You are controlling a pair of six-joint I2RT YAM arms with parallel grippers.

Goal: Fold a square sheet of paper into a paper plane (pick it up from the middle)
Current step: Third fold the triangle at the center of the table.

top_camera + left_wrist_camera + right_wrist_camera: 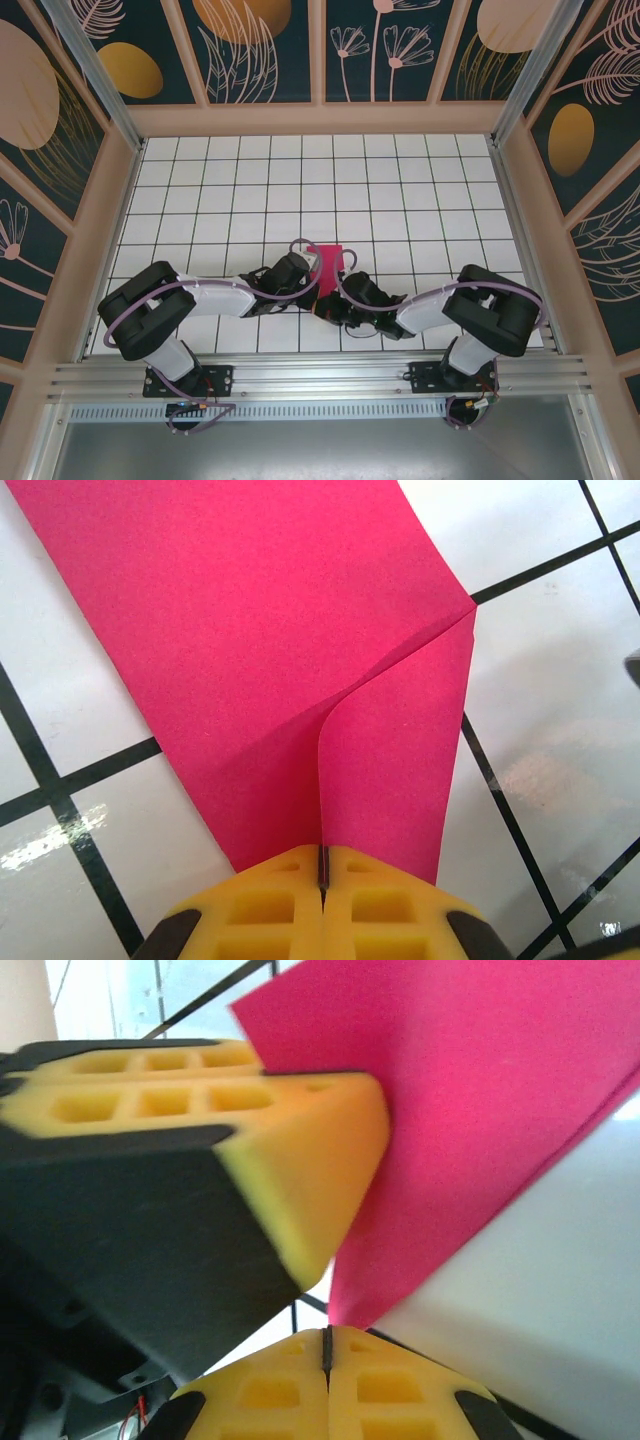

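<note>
The square sheet of paper is magenta-pink and sits mid-table, partly lifted between both arms. In the left wrist view the paper has a flap curled up along a diagonal crease. That flap's edge runs into the closed seam of my left gripper, which is shut on it. My left gripper comes in from the left. My right gripper sits just below it. The paper's lowest corner meets the closed seam of the right gripper, which is shut on it. The left gripper's yellow finger presses the sheet close by.
The table is white tile with a black grid, walled by a pink frame with patterned panels. Both arms' elbows rest near the front rail. Open tiles stretch behind and to both sides of the paper.
</note>
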